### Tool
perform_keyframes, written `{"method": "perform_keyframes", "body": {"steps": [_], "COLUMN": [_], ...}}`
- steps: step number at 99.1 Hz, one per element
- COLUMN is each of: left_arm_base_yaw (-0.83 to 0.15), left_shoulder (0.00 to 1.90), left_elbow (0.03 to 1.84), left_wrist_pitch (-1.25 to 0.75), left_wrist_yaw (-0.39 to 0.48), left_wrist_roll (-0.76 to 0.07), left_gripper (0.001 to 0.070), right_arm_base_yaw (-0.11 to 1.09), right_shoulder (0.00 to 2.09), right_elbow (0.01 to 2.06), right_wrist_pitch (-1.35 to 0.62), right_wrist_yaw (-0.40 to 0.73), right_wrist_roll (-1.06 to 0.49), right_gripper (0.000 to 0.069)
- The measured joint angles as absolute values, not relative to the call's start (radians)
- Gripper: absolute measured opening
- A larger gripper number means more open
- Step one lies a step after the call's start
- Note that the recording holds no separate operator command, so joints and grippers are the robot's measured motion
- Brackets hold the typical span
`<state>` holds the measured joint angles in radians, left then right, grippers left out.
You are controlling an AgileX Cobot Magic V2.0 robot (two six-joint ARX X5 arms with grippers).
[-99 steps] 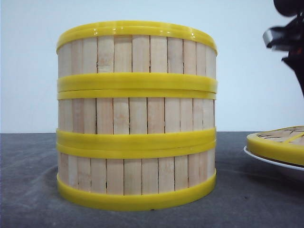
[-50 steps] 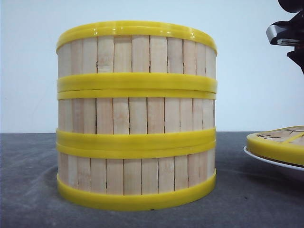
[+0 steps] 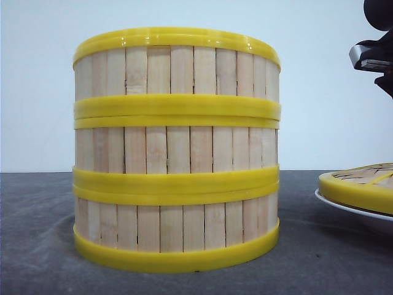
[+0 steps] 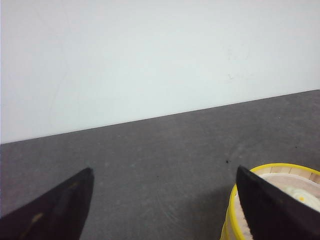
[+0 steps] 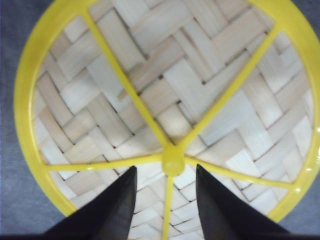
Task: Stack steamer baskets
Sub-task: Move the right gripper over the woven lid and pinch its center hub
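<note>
The three steamer baskets (image 3: pixel 177 147) stand stacked. The right gripper (image 5: pixel 165 187), jaws apart, hangs above the lid (image 5: pixel 170 107); capping probably comes next. Left gripper (image 4: pixel 162 207) gapes idle.

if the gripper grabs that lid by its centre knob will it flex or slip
The lid probably stays stiff: yellow spokes join rim to knob over tight weave. It looks light, being thin strips. The knob is small and smooth, so the right gripper, open around it, might slip or let the lid tilt.
</note>
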<state>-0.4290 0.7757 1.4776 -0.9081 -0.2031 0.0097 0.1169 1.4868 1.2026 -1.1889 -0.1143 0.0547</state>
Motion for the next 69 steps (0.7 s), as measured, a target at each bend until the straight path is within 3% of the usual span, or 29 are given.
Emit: {"method": "perform_keyframes", "body": {"steps": [69], "left_arm_base_yaw": [-0.429], "left_shoulder": [0.776], "left_elbow": [1.478], "left_wrist_pitch": [-0.908], "left_wrist_yaw": [-0.203], "left_wrist_roll": [0.01], "left_gripper": [0.0542], "right_arm_base_yaw": [0.117], "right_shoulder": [1.539], "right_elbow": [1.187], "right_wrist_pitch": [-1.162], "right_wrist_yaw": [-0.116], "right_wrist_roll": [0.055], "right_gripper": [0.0207]}}
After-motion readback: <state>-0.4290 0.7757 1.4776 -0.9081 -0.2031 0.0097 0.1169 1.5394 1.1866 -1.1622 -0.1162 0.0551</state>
